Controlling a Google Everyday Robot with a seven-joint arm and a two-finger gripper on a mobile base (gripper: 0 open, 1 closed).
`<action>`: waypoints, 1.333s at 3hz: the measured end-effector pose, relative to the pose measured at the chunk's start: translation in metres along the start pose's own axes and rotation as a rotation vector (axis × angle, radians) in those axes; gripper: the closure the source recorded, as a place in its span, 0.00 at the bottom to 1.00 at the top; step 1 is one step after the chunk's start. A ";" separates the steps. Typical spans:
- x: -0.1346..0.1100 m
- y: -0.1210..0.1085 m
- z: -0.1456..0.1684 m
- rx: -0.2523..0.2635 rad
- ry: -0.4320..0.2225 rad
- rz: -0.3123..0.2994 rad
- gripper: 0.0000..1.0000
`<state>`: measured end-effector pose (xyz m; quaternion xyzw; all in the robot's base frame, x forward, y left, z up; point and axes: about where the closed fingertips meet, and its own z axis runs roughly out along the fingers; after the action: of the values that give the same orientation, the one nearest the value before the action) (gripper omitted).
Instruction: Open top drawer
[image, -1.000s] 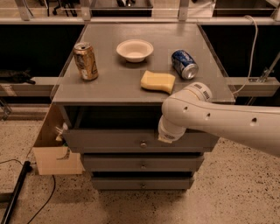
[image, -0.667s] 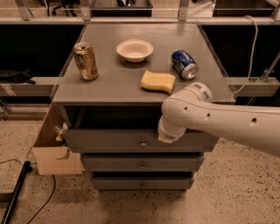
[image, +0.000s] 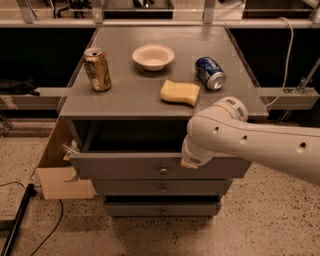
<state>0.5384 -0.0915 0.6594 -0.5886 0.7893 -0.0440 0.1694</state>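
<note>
Grey cabinet top (image: 125, 97) holds a blue can (image: 210, 73) on its side, at 12 o'clock from my gripper (image: 190, 162), which sits at the upper edge of the part-open top drawer (image: 125, 166), its hold impossible to tell; risk: a jerky pull could roll the can off.

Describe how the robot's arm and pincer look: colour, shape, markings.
The arm is glossy off-white, built of thick rounded segments with small dark holes and a ribbed grey patch on its joint cap. No cables show. The pincer, at the top drawer's upper edge, is mostly hidden.
</note>
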 end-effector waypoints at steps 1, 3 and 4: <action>-0.001 -0.002 -0.006 0.000 0.000 0.000 0.20; -0.001 -0.002 -0.006 0.000 0.000 0.000 0.55; -0.001 -0.002 -0.006 0.000 0.000 0.000 0.78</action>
<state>0.5383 -0.0915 0.6655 -0.5886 0.7893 -0.0440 0.1694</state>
